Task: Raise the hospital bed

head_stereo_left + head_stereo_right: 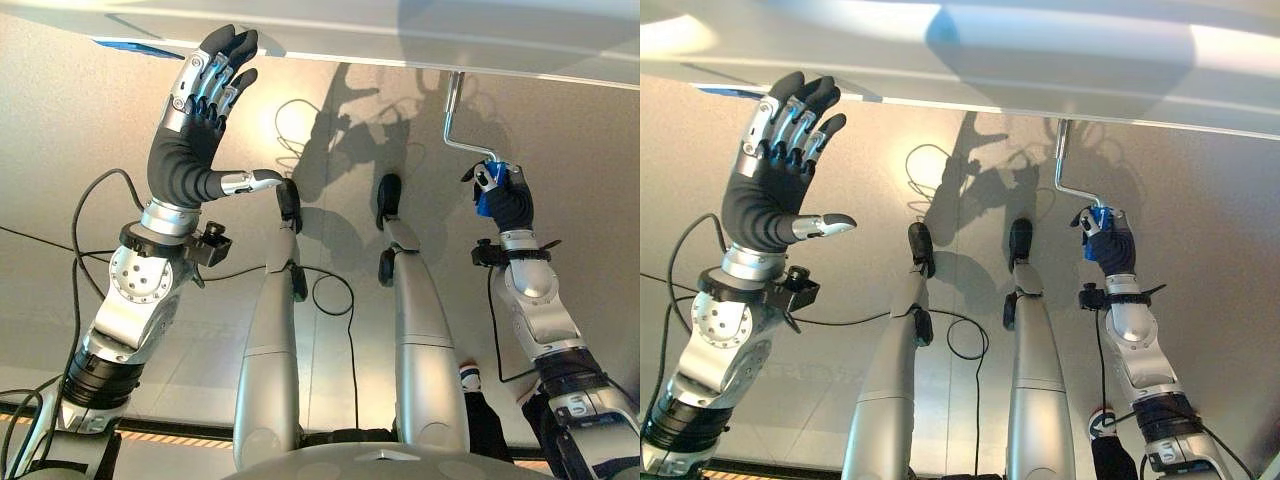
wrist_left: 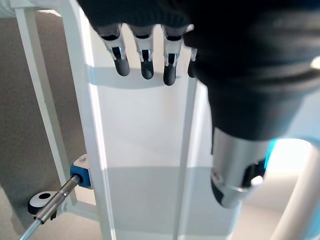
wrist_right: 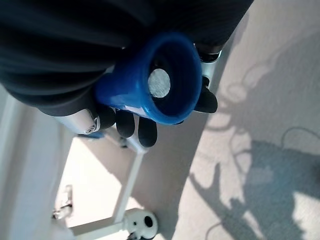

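Note:
The white foot end of the hospital bed (image 1: 400,40) runs across the top of the eye views. A silver crank rod (image 1: 452,115) hangs down from it at the right and ends in a blue handle (image 3: 150,82). My right hand (image 1: 503,195) is shut on that blue handle, fingers curled round it. My left hand (image 1: 200,110) is raised at the left with fingers straight and thumb out, fingertips near the bed's edge, holding nothing. In the left wrist view its fingers (image 2: 145,55) are in front of the bed's white frame (image 2: 92,150).
Pale floor (image 1: 580,130) lies under the bed. A bed caster (image 2: 42,202) and the crank rod with a blue collar (image 2: 77,177) sit low on the frame. Another white caster (image 3: 142,222) shows by the bed leg. A person's shoe (image 1: 470,378) stands at lower right.

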You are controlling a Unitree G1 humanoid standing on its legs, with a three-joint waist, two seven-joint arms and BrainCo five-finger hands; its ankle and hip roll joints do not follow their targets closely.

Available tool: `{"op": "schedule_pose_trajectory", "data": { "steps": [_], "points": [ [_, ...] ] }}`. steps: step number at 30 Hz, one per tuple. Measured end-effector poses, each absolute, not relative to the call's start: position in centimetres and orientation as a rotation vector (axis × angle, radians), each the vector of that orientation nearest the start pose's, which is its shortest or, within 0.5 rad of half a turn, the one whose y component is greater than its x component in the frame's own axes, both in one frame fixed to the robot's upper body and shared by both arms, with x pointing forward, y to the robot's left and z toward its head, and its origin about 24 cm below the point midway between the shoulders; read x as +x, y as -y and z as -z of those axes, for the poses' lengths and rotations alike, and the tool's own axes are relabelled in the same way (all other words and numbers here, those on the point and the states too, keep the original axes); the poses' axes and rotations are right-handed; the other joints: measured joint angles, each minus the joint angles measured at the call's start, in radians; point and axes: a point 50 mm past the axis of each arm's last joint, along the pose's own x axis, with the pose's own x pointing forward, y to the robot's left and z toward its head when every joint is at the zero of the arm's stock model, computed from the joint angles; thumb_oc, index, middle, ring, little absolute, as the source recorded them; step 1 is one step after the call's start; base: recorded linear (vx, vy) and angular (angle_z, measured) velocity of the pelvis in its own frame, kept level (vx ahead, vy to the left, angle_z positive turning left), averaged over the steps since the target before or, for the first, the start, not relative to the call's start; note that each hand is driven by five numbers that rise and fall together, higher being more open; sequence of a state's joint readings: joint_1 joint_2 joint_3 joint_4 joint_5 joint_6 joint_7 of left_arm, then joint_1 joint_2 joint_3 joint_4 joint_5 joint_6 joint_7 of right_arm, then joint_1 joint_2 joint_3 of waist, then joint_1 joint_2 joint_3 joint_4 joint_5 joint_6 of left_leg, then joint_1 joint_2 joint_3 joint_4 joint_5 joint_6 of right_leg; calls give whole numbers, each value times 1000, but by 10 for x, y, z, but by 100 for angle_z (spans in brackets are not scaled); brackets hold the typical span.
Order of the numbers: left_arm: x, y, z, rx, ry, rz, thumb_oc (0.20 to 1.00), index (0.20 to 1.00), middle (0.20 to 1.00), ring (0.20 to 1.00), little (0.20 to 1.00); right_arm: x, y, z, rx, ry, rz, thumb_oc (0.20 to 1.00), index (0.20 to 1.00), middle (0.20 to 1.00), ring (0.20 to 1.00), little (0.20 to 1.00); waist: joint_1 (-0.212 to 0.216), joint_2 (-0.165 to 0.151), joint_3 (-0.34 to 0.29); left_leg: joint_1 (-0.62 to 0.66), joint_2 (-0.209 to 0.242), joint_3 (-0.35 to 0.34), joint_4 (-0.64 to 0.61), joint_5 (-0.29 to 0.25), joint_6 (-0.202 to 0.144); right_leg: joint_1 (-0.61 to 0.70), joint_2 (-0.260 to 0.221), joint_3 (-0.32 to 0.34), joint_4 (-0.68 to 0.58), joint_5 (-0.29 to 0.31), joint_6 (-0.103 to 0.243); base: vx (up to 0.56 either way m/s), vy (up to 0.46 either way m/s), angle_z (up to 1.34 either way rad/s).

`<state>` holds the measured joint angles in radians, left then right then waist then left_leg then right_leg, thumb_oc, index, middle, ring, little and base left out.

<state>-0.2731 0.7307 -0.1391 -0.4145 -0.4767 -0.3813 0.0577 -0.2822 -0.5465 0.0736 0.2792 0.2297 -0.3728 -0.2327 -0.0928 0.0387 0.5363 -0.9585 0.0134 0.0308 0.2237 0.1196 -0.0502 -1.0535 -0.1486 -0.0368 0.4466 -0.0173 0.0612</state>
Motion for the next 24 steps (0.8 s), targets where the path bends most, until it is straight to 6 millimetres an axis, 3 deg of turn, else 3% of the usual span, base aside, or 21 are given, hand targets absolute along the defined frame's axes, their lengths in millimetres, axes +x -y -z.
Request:
{"op": "schedule_pose_trajectory", "data": {
  "steps": [6, 11, 13, 15, 24],
  "points": [
    [234, -166, -234, 163, 886, 431, 1000, 1000, 1000, 1000, 1000, 309, 261, -114, -332, 348, 217, 200, 200, 200, 200, 200, 1, -1, 0, 4, -7, 12, -4, 1, 9, 3, -7, 7, -10, 7, 10, 0, 0, 0],
    [235, -158, -232, 183, 865, 487, 1000, 1000, 1000, 1000, 1000, 328, 279, -114, -457, 243, 239, 200, 200, 200, 200, 200, 4, -2, -1, 4, -10, 14, -4, 3, 13, 4, -10, 9, -12, 11, 13, 0, 0, 0],
    [235, -155, -232, 181, 863, 502, 1000, 1000, 1000, 1000, 1000, 335, 280, -112, -490, 211, 239, 200, 200, 200, 200, 200, 9, -2, -1, 4, -10, 15, -4, 3, 13, 4, -11, 9, -12, 13, 13, 0, 0, 0],
    [236, -147, -233, 177, 869, 540, 1000, 1000, 1000, 1000, 1000, 355, 286, -115, -594, 99, 251, 200, 200, 200, 200, 200, 18, -3, -2, 4, -11, 19, -4, 5, 15, 0, -11, 12, -13, 16, 14, -8, 5, -4],
    [240, -131, -240, 147, 895, 587, 1000, 1000, 1000, 1000, 1000, 382, 285, -126, -801, -90, 231, 200, 200, 200, 200, 200, 74, 3, -3, -28, -13, 17, -12, 16, 13, -38, -12, 11, -6, 17, 12, -2, 0, 0]
  ]
}}
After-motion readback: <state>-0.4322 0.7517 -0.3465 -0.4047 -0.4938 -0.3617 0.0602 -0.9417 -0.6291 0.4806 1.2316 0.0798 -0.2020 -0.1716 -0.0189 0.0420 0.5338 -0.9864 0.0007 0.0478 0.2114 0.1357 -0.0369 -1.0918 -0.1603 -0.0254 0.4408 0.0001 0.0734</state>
